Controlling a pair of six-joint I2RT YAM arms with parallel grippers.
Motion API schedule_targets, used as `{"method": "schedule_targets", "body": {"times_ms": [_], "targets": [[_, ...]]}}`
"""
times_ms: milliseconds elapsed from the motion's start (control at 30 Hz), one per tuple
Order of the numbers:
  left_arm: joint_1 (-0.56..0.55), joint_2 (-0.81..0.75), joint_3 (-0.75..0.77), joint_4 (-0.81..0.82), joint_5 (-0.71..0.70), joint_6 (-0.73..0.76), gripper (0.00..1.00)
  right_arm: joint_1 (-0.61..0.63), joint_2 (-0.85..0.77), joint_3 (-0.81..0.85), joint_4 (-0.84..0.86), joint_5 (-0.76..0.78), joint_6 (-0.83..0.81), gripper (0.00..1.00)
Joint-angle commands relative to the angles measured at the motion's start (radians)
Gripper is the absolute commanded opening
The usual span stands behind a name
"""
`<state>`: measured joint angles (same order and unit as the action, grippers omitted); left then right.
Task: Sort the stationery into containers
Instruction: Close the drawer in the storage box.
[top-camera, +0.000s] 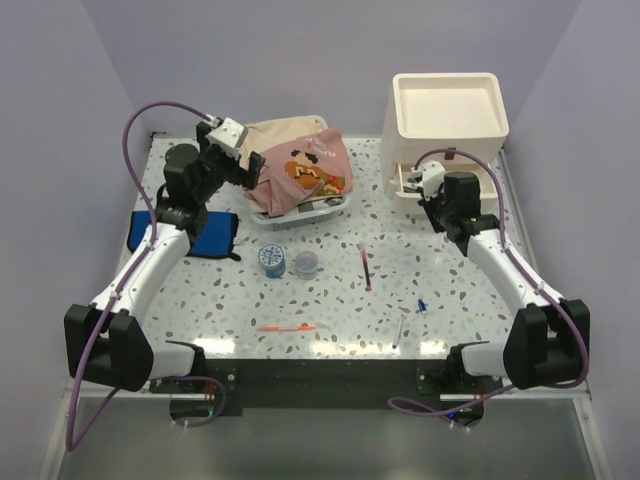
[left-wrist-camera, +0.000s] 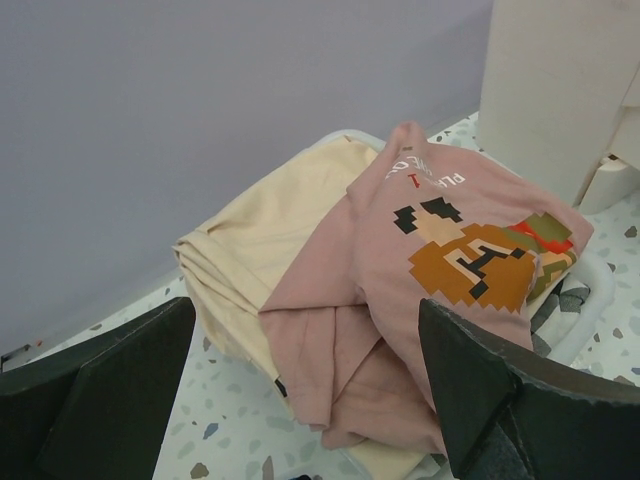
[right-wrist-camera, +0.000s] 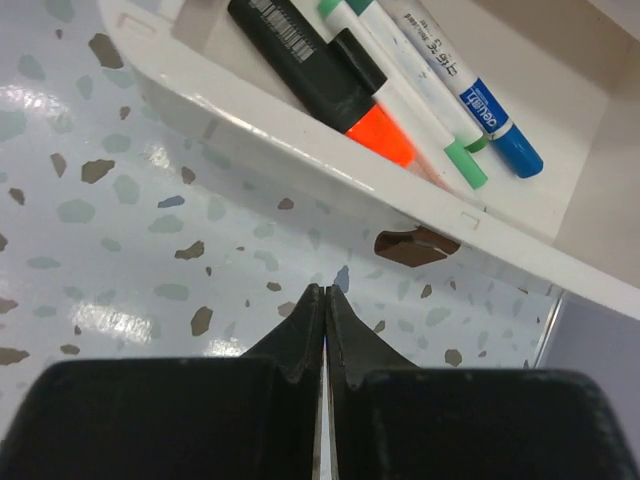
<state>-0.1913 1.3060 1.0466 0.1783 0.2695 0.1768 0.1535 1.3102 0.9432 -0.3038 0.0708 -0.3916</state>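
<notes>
Right gripper (right-wrist-camera: 325, 300) has its jaws pressed tip to tip with nothing between them. It hangs low over the table (right-wrist-camera: 120, 200), just in front of the open drawer (right-wrist-camera: 300, 150) of the cream drawer unit (top-camera: 450, 140), which stands in the far right corner. In that drawer lie a black highlighter (right-wrist-camera: 300, 70) with an orange tip and three white markers (right-wrist-camera: 430, 95), two green-capped and one blue-capped, packed side by side.

The left gripper (left-wrist-camera: 305, 330) is spread wide and holds nothing. It is raised over the far left of the table and faces the basket (left-wrist-camera: 590, 300), where a pink shirt (left-wrist-camera: 400, 260) with a pixel figure lies over a folded beige cloth (left-wrist-camera: 260, 230).

More stationery lies loose in the middle of the table. A blue tape roll (top-camera: 271, 259) and a clear cup (top-camera: 306, 264) stand just beside each other. A dark red pen (top-camera: 366, 268) lies to their right, pointing away from the arms. An orange pen (top-camera: 287, 327) lies near the front edge. A thin grey pen (top-camera: 398, 333) and a small blue piece (top-camera: 422, 306), possibly a cap though too small to tell, lie near the right arm. A blue cloth (top-camera: 212, 235) lies beside the left arm.

The tabletop is glossy white terrazzo flecked with grey and brown chips, and it catches bright reflections. Plain pale lilac walls (top-camera: 300, 50) close it in at the back and on both sides.
</notes>
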Motion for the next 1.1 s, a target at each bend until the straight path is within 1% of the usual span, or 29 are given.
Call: {"method": "schedule_targets", "body": {"times_ms": [0, 200, 300, 433, 833, 1067], "targets": [[-0.004, -0.03, 0.015, 0.01, 0.0, 0.013, 0.98, -0.017, 0.082, 0.048, 0.152, 0.081, 0.016, 0.0], [-0.004, -0.033, 0.018, 0.001, -0.016, 0.016, 0.98, -0.045, 0.22, 0.157, 0.23, 0.155, 0.005, 0.0], [-0.004, -0.033, 0.026, -0.007, -0.019, 0.023, 0.98, -0.052, 0.265, 0.212, 0.27, 0.17, -0.003, 0.0], [-0.004, -0.033, 0.027, -0.01, -0.024, 0.029, 0.98, -0.054, 0.303, 0.244, 0.299, 0.178, -0.003, 0.0], [-0.004, -0.028, 0.039, -0.023, -0.024, 0.038, 0.98, -0.054, 0.327, 0.276, 0.399, 0.189, 0.013, 0.0], [-0.004, -0.034, 0.036, -0.02, -0.023, 0.038, 0.98, -0.055, 0.382, 0.333, 0.42, 0.164, 0.011, 0.0]]}}
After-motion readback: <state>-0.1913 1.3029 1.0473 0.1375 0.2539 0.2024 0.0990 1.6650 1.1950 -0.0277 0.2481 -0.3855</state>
